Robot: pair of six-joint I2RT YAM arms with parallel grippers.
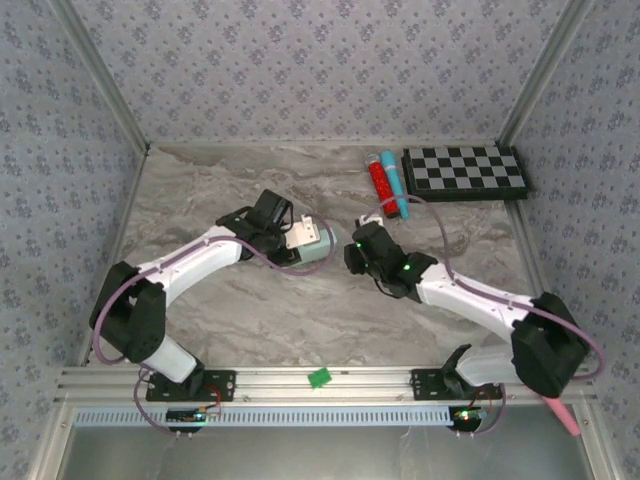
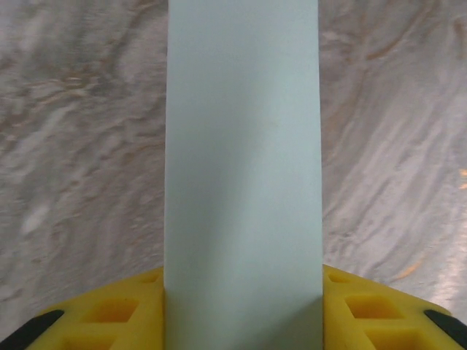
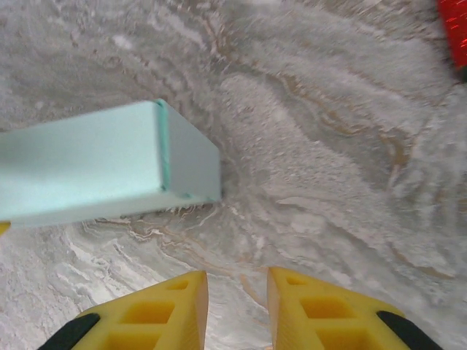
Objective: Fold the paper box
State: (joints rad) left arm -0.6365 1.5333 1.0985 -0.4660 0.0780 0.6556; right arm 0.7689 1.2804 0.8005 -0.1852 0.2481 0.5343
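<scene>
The paper box (image 1: 313, 243) is held up over the middle of the marble table (image 1: 250, 310). The left gripper (image 2: 243, 306) pinches it from both sides. The right gripper (image 3: 236, 306) sits just beside its end, jaws slightly apart, holding nothing.

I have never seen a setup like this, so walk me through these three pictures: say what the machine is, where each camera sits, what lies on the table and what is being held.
Two robot arms are bolted at the near edge of a marble-patterned table.

The overhead picture looks down from behind them. The other two come from cameras on each wrist, with yellow fingertips at the bottom.

The left gripper is closed on the paper box, a pale aqua card box between its fingers. The right gripper holds nothing; its jaws stand slightly apart, aimed at the box's closed end.

At the far right lie a checkerboard, a red tube and a slim blue tube.
</scene>
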